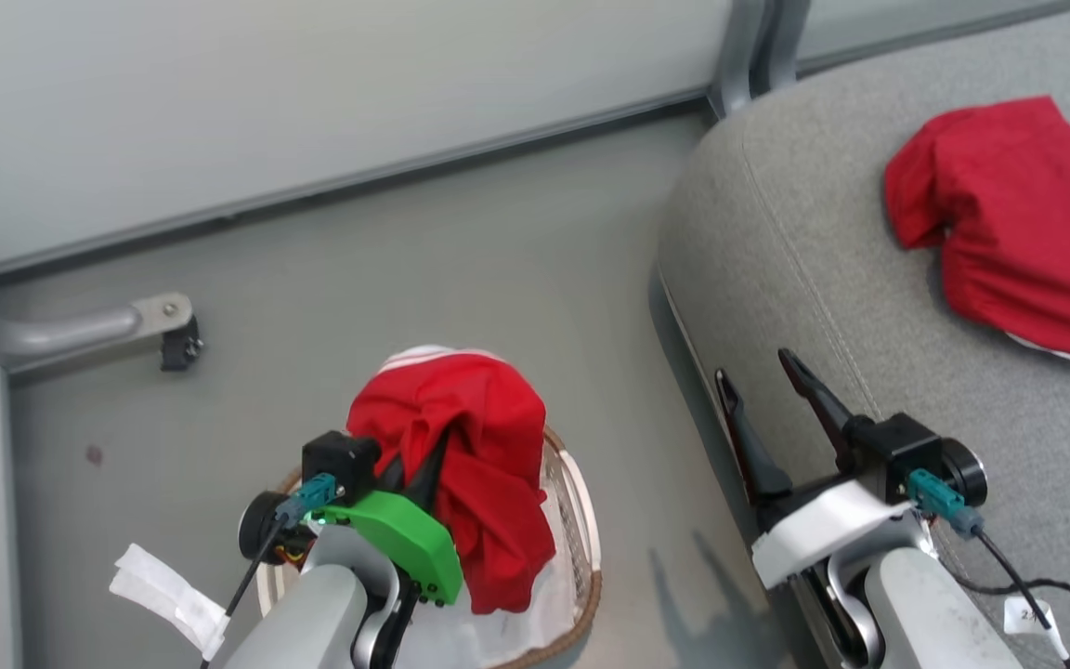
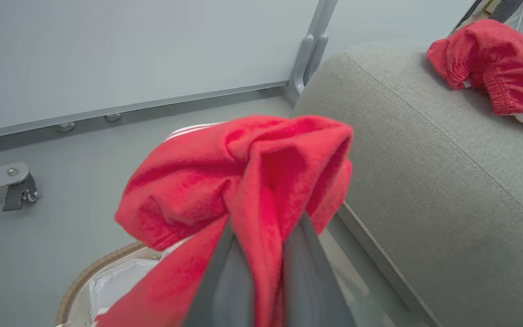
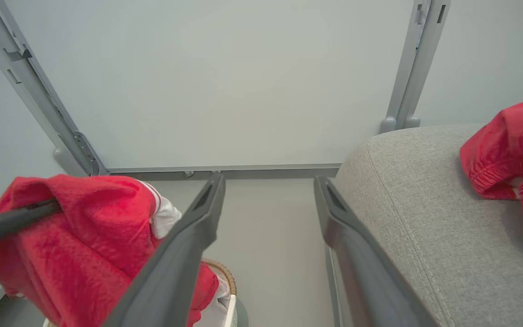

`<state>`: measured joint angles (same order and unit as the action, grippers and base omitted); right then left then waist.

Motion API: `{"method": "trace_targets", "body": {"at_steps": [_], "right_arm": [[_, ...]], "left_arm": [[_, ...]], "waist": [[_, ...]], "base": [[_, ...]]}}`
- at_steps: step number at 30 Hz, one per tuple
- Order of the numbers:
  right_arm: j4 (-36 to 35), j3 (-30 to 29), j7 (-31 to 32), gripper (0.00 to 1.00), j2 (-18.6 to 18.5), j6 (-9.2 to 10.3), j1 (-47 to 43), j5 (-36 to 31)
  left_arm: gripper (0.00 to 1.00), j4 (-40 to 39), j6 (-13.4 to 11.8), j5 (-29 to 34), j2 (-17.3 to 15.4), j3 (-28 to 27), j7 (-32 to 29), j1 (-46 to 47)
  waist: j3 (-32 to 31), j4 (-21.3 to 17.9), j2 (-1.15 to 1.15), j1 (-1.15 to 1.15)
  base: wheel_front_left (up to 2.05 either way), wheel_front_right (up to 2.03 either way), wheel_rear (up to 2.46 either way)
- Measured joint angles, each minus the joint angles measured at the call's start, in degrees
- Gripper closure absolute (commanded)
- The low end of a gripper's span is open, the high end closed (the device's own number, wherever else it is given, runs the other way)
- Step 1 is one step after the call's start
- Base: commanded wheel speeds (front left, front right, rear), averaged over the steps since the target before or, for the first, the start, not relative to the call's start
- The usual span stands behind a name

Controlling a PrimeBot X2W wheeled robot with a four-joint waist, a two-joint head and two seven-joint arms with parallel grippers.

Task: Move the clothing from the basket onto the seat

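1. My left tool (image 1: 424,465) is clamped shut on a bunched fold of the red garment (image 1: 484,465). The garment hangs lifted above the basket (image 1: 581,548), with its lower end drooping towards the white liner (image 1: 535,604). I have only a fold pinched, so I judge the cloth could slide free on the way across. It would then land on the floor (image 1: 405,260) between the basket and the seat (image 1: 823,242).
2. The trailing end hangs low, close to the basket's woven rim. I cannot tell whether it touches the liner. If I swing sideways without lifting higher, it could snag the rim and drag or tip the basket. It could also pull the liner out with it.
3. The seat's near edge is rounded. If I let go too soon, the garment would lie half over that curve, and its own weight would likely pull it off onto the floor.
4. My right tool (image 1: 753,367) stands wide open and empty, just beside the seat's near edge. That puts it roughly on the path my left arm must take. The hanging cloth could drape over its fingers, or the two arms could brush.
5. A second garment (image 1: 1018,223) already lies further in on the seat. If I reach too far or come in too low, I could shove it towards the far side. Dropping short of it looks safer.
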<state>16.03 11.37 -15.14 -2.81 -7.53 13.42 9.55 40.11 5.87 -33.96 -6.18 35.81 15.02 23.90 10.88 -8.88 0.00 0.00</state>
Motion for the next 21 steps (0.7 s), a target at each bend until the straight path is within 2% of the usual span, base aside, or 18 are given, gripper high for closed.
{"method": "trace_targets", "body": {"at_steps": [11,16,21], "right_arm": [[1.67,1.75,0.00,0.00,-0.01,0.00,-5.10,-0.55],[3.04,3.86,0.01,0.00,-0.02,0.00,-6.11,-1.72],[4.42,10.46,0.00,0.00,-0.56,0.00,-6.02,-3.99]], "left_arm": [[1.00,-12.29,0.21,5.37,2.11,-8.18,0.01,-2.27],[1.00,-14.78,0.35,5.99,2.86,-8.79,0.01,-1.61],[1.00,-15.53,0.43,6.14,3.13,-7.79,0.01,-0.54]], "waist": [[-8.03,1.99,0.00,0.00],[-9.44,2.74,0.00,0.00],[-9.45,3.81,0.00,0.00]], "base": [[0.00,0.00,0.00],[0.00,0.00,0.00],[0.00,0.00,0.00]]}}
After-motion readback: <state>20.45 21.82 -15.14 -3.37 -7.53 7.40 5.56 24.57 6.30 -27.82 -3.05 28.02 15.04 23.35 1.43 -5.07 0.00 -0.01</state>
